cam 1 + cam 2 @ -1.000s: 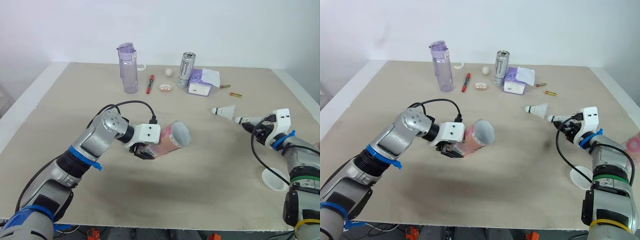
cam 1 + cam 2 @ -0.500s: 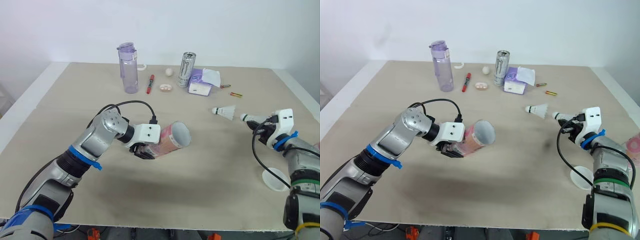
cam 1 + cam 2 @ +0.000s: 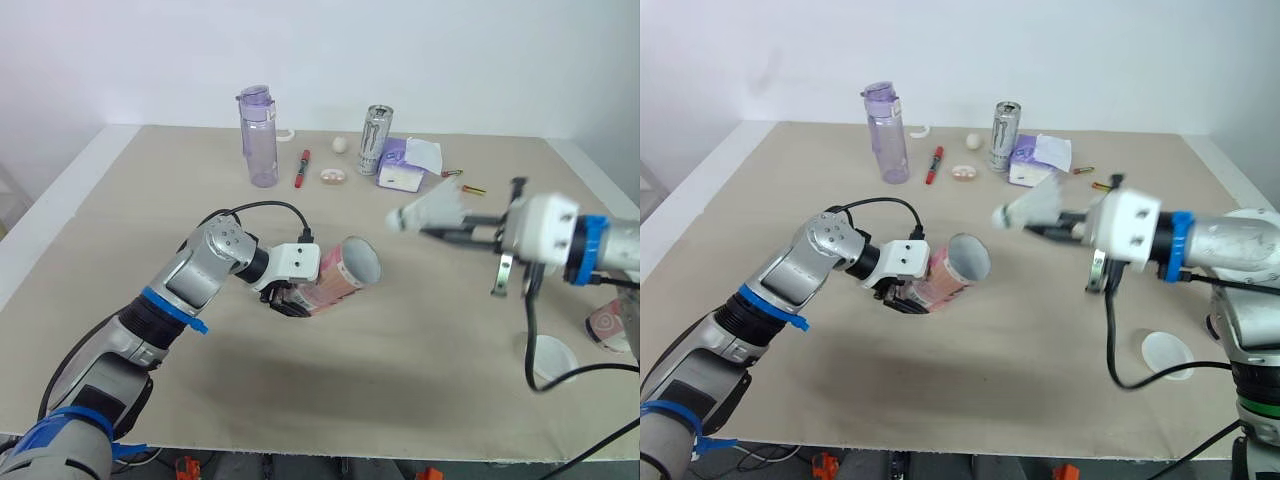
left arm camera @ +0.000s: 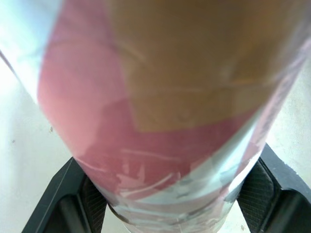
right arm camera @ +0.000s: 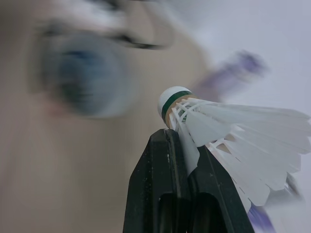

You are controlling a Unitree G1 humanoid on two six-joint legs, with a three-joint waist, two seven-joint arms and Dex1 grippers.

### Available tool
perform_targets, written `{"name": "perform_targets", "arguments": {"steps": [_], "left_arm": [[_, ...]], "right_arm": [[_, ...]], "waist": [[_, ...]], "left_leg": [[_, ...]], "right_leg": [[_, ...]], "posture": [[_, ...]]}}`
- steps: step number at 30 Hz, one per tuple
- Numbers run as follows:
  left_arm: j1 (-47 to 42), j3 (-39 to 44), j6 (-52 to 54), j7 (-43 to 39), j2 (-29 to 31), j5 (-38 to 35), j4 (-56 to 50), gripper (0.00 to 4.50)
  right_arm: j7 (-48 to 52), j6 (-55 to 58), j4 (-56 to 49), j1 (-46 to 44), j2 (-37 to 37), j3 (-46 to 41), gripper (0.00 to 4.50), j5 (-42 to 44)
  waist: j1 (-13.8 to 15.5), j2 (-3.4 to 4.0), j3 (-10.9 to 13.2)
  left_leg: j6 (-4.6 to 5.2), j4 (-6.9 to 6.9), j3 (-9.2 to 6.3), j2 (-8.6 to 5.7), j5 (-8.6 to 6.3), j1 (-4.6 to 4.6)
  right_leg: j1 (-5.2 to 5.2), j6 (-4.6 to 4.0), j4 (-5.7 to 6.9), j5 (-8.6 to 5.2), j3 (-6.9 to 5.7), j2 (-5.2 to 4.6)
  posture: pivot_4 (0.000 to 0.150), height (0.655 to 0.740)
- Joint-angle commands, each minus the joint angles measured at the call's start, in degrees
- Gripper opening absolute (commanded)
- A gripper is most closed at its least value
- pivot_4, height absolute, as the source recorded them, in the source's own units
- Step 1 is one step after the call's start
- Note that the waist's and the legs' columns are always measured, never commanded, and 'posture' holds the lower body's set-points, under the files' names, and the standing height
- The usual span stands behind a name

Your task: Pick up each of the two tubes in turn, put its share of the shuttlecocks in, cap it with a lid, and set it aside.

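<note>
My left gripper [image 3: 297, 299] is shut on a pink tube [image 3: 338, 277], held tilted just above the table with its open mouth [image 3: 361, 262] facing right. The left wrist view has the tube [image 4: 160, 107] close up between the two black fingers [image 4: 73, 194]. My right gripper [image 3: 428, 230] is shut on a white shuttlecock [image 3: 432, 209] and holds it in the air right of the tube's mouth, cork toward the tube. The right wrist view shows the shuttlecock [image 5: 218, 126] pinched at its feathers. A second pink tube [image 3: 604, 326] lies at the table's right edge. A white lid [image 3: 553, 358] lies near it.
At the back of the table stand a purple water bottle [image 3: 257, 137], a silver can [image 3: 374, 140] and a purple tissue pack [image 3: 404, 168]. A red pen [image 3: 300, 168] and small odds and ends lie among them. A cable [image 3: 528, 330] hangs from my right wrist.
My right gripper was low at the table's right side beside a shuttlecock lying there; now it is raised and well to the left, holding a shuttlecock near the tube's mouth. The left arm has stayed put.
</note>
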Motion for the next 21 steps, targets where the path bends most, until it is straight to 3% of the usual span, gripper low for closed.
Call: {"name": "perform_targets", "arguments": {"steps": [1,14,17,21], "left_arm": [[-0.4,-0.8,1.1,-0.3,-0.2,0.3,0.8,3.01],[-0.4,-1.2,1.7,0.5,-0.6,0.8,0.0,3.01],[-0.1,-1.1,2.0,0.7,-0.5,0.8,-0.5,3.01],[0.3,-1.1,2.5,0.9,-0.3,0.7,-1.2,3.01]], "right_arm": [[1.9,-2.6,-0.3,-2.7,-1.0,0.7,0.10,-1.3],[5.6,-9.6,4.3,-9.2,4.6,9.9,0.10,-5.4],[5.7,-8.3,4.5,-10.5,5.3,9.8,0.96,-4.3],[5.7,-6.0,4.2,-10.3,4.9,7.8,2.57,-1.7]], "waist": [[0.0,0.00,0.0],[0.1,-0.03,0.0],[0.2,-0.03,0.0],[0.2,-0.04,0.0]], "left_leg": [[0.00,0.00,0.00,0.00,0.00,-0.03],[0.01,0.01,-0.05,0.00,0.00,-0.09],[0.01,0.01,-0.06,0.01,0.00,-0.09],[0.01,0.01,-0.07,0.02,0.00,-0.08]], "right_leg": [[-0.02,0.01,0.00,-0.01,0.00,-0.01],[-0.05,-0.04,0.00,0.00,-0.08,-0.01],[-0.05,-0.04,0.00,0.00,-0.09,0.00],[-0.04,-0.07,0.01,0.02,-0.11,0.00]], "posture": [[0.150,0.7400],[0.150,0.7400],[0.150,0.7400],[0.150,0.7400]]}}
